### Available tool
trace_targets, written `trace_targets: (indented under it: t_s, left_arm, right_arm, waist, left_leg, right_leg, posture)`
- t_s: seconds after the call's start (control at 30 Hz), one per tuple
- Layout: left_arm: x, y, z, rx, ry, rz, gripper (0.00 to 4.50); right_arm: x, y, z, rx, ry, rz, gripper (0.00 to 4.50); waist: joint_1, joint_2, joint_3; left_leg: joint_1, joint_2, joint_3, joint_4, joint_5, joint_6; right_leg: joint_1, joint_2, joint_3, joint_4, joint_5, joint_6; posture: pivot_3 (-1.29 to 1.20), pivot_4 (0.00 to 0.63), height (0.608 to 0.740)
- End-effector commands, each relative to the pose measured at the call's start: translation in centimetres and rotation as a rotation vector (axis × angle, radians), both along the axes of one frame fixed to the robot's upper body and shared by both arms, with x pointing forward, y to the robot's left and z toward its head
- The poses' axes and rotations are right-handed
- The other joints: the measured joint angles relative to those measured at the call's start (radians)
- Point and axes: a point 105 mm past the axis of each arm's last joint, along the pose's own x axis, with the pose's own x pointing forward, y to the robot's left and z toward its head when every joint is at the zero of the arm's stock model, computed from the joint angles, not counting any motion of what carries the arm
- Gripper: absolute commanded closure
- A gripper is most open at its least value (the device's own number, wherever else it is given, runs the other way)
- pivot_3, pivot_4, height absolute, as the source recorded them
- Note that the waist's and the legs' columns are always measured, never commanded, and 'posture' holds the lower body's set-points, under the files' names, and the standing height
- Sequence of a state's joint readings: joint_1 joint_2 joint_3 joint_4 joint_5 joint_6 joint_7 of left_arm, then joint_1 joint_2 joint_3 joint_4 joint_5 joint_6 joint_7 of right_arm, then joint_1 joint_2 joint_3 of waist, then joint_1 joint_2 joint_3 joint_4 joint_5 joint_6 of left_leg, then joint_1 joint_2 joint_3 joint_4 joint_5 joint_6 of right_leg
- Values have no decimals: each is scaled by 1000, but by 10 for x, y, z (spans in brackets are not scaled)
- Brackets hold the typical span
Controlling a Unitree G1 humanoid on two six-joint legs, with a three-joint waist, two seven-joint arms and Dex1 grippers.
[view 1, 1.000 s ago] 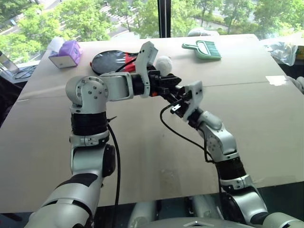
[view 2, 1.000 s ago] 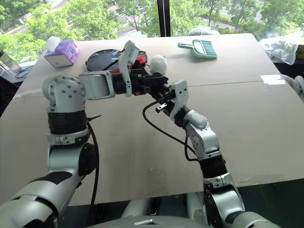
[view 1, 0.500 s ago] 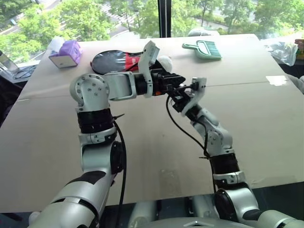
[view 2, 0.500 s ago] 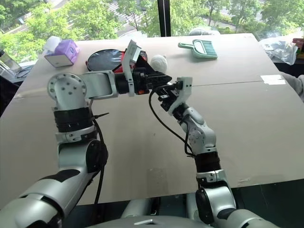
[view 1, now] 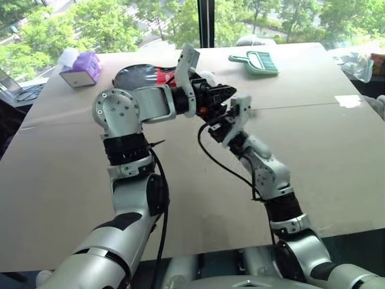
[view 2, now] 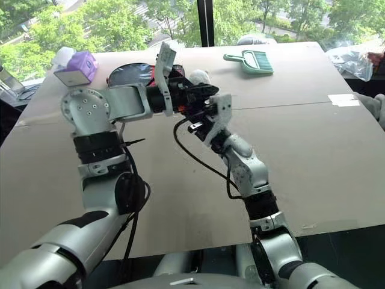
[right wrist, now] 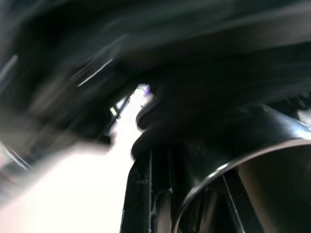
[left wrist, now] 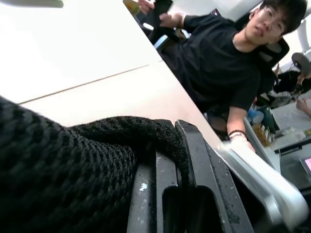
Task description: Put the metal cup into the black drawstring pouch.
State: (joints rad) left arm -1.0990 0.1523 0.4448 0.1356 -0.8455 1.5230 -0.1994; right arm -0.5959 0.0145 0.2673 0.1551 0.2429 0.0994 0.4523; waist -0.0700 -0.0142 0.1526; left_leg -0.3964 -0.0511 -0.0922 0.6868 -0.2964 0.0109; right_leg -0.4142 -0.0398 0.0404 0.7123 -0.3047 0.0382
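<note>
Head views: both arms raised mid-table, left gripper (view 1: 224, 91) meeting right gripper (view 1: 218, 118), left wrist: fingers (left wrist: 194, 160) clamped on black drawstring pouch (left wrist: 58, 170), right wrist: fingers (right wrist: 141, 194) gripping metal cup (right wrist: 243, 184), rim against dark fabric.

Daylight from the window (view 1: 180, 18) behind the table (view 1: 337, 156), head views sharp. Left wrist view overexposed on the tabletop; right wrist view dark, heavily motion-blurred.
</note>
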Motion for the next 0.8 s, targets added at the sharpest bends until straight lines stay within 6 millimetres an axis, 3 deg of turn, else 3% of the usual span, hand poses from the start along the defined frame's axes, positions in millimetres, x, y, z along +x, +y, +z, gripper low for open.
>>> trace_targets:
  t_s: [0.03,0.17,0.23,0.33,0.47,0.5,0.57,0.63,0.7,0.8]
  left_arm:
    - [-9,-18,20,-42,-56,-83,4500]
    - [-20,-11,8,-30,-33,-99,4500]
    - [-25,-10,3,-34,-31,-112,4500]
    - [-28,-14,-1,-41,-28,-117,4500]
    - [-21,-14,4,-43,-27,-79,4500]
    - [-19,-12,5,-41,-27,-64,4500]
    - [-15,-4,5,-47,-21,-32,4500]
    - [-12,5,2,-46,-8,-1,4500]
    - [-11,9,-2,-39,1,12,4500]
    - [-15,-1,-5,-57,21,-34,4500]
  right_arm:
    - [-6,21,2,32,-15,35,4425]
    - [10,0,11,364,285,49,4425]
    - [13,-5,12,425,336,53,4425]
    - [9,0,12,363,305,68,4425]
    - [-10,23,-2,-123,-99,47,4425]
    - [-11,23,-5,-122,-88,57,4425]
    - [1,7,10,192,133,36,4425]
    - [7,-9,14,366,250,43,4425]
    - [4,-12,15,398,279,80,4425]
    - [-5,5,12,260,201,106,4425]
  waist:
    - [0,0,0]
    - [-1,0,0]
    - [0,0,0]
    - [0,0,0]
    - [-2,0,0]
    - [-2,0,0]
    - [-3,0,0]
    - [-1,0,0]
    - [4,0,0]
    - [4,0,0]
  left_leg:
    - [0,0,0,0,0,0]
    - [0,1,-1,0,0,0]
    - [0,0,-1,0,0,0]
    - [0,0,-2,0,0,0]
    - [0,0,-1,-1,0,0]
    - [0,0,0,0,0,0]
    - [0,0,0,0,0,0]
    - [0,1,-2,-1,1,-1]
    - [0,1,-3,0,1,-1]
    - [0,-1,-3,0,1,-1]
  right_leg:
    - [0,0,0,0,0,0]
    - [0,0,0,0,0,0]
    - [1,0,-1,0,0,0]
    - [1,0,-1,0,0,0]
    - [0,0,0,0,0,0]
    - [0,0,0,0,0,0]
    - [0,0,0,0,0,0]
    - [0,1,-1,0,0,0]
    - [0,0,-2,0,0,0]
    - [1,-1,-2,-1,0,0]
  posture:
    - [0,150,740]
    - [0,150,740]
    - [0,150,740]
    - [0,150,740]
    - [0,150,740]
    - [0,150,740]
    - [0,150,740]
    - [0,150,740]
    - [0,150,740]
    - [0,150,740]
